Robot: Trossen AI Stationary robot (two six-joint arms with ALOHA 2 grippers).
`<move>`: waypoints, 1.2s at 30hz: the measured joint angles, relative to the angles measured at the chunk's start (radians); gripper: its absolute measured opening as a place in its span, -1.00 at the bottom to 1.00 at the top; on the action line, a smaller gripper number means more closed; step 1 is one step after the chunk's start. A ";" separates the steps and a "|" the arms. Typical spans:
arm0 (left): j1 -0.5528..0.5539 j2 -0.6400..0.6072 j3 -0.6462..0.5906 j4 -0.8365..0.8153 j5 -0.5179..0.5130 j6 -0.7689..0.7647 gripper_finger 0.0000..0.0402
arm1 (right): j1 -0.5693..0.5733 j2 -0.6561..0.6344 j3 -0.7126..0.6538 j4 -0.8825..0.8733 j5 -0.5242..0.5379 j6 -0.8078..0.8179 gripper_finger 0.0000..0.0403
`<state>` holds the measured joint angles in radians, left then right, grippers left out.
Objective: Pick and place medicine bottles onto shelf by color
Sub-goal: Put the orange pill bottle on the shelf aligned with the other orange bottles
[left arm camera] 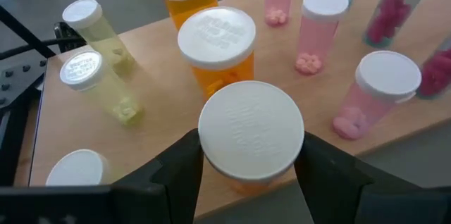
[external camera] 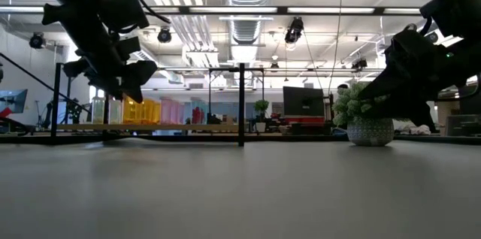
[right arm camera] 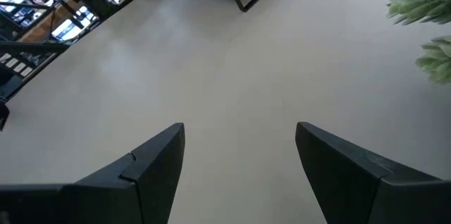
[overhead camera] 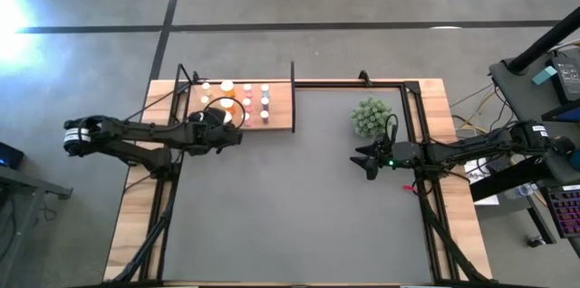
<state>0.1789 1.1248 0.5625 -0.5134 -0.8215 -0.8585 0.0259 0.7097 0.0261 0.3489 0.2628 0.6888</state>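
Observation:
The shelf (overhead camera: 279, 118), a light-wood board with a black post, lies at the table's far left. Several medicine bottles stand on it on their bases: yellowish ones (left arm camera: 99, 86), orange ones (left arm camera: 215, 44) and pink ones (left arm camera: 317, 30), all with white caps. My left gripper (overhead camera: 237, 133) is over the board's near left part, shut on an orange bottle (left arm camera: 250, 139). My right gripper (overhead camera: 367, 164) waits open over the grey mat at the right, nothing between its fingers (right arm camera: 151, 164). My left gripper pinches the orange bottle between its two fingers (left arm camera: 176, 171), one on each side just under the white cap's rim (left arm camera: 209, 155). The fingers come slanting down from the table's left. The bottle is upright; the cap hides whether its base touches the board.
A small green plant in a pot (overhead camera: 370, 118) stands just beyond my right gripper. Black frame rails (overhead camera: 419, 134) run along the mat's sides. The grey mat (overhead camera: 299, 216) stretches wide between the two arms and toward the near edge.

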 joint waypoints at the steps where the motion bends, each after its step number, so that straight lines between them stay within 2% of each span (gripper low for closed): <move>1: 0.003 0.000 0.000 0.002 0.000 0.000 -0.08 | 0.000 0.000 0.000 0.000 0.000 0.000 0.29; 21: 0.031 0.023 0.003 0.034 0.000 0.000 -0.07 | 0.000 0.000 0.000 0.000 0.000 0.000 0.29; 30: 0.031 0.020 0.002 0.028 0.014 0.010 0.22 | 0.000 0.000 0.000 0.000 0.000 0.000 0.29; 36: 0.030 -0.025 0.030 0.031 0.004 0.061 0.27 | 0.000 0.000 0.000 0.000 0.000 0.000 0.29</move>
<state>0.2093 1.0994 0.5927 -0.4827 -0.8173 -0.7979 0.0258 0.7097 0.0261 0.3492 0.2626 0.6888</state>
